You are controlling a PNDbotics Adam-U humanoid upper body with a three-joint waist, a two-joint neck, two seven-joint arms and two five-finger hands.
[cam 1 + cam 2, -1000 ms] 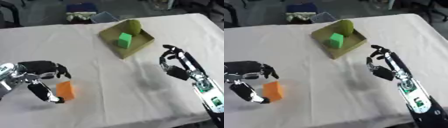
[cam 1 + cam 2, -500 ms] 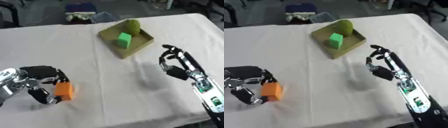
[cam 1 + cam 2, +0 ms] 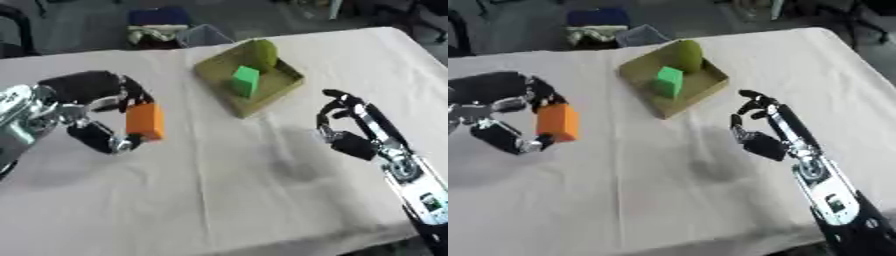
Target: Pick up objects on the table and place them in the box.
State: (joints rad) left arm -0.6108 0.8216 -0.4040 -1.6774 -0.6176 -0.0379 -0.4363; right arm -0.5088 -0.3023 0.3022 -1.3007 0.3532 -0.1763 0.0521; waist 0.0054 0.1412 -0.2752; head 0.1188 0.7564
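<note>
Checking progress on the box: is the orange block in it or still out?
Out: the orange block is pinched in the left hand, left of the box.

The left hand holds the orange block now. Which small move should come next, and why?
Probably carry the orange block toward the box. The left hand is pinching it, apparently off the table, and the box, holding a green block and a green rounded piece, lies farther away, to its right.

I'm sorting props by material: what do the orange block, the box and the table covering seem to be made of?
Orange block, held in the left hand: probably foam or matte plastic; flat even colour, no shine. Box: looks like olive cardboard or plastic; thin dull walls. Table covering: cloth, with soft creases and folds.
</note>
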